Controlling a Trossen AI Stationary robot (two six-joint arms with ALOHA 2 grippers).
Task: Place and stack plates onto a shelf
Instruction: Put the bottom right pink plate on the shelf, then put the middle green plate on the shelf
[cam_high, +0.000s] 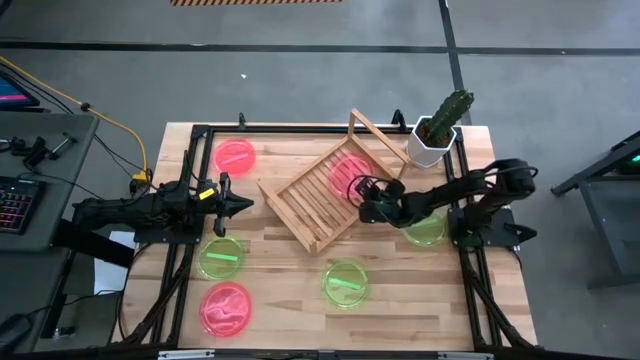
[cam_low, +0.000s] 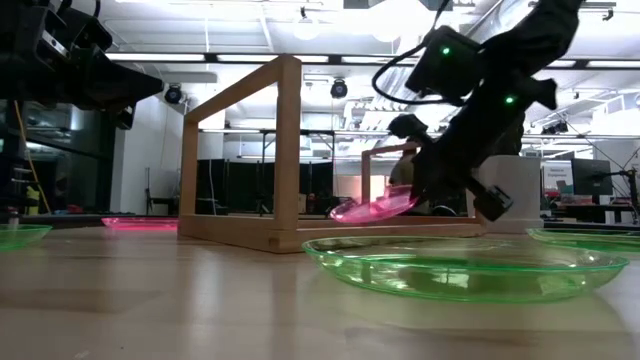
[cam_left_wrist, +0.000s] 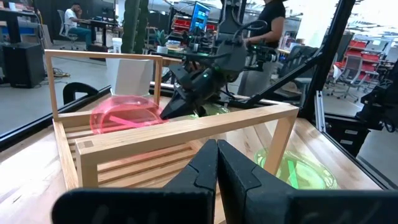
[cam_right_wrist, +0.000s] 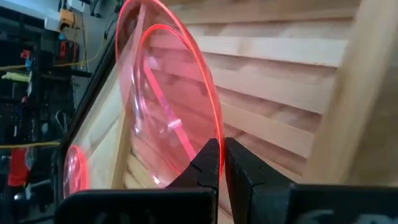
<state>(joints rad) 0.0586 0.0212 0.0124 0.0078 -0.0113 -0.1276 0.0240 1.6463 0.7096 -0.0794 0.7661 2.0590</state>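
The wooden slatted rack lies askew at the table's middle, its taller frame end toward the far right. My right gripper is over the rack, shut on a pink plate, which also shows in the low view. My left gripper is shut and empty, just left of the rack. Two more pink plates and three green plates rest flat on the table. My right gripper pinches the pink plate's rim between its two fingers, on the side nearest the arm. The fingers come from the table's right, slanting down. The plate is tilted inside the rack, its far edge lower. I cannot tell whether that edge touches the slats.
A white pot with a cactus stands at the far right corner beside the rack's frame end. One green plate lies under my right arm. Black frame rails run along the table's sides. People and desks show in the room behind.
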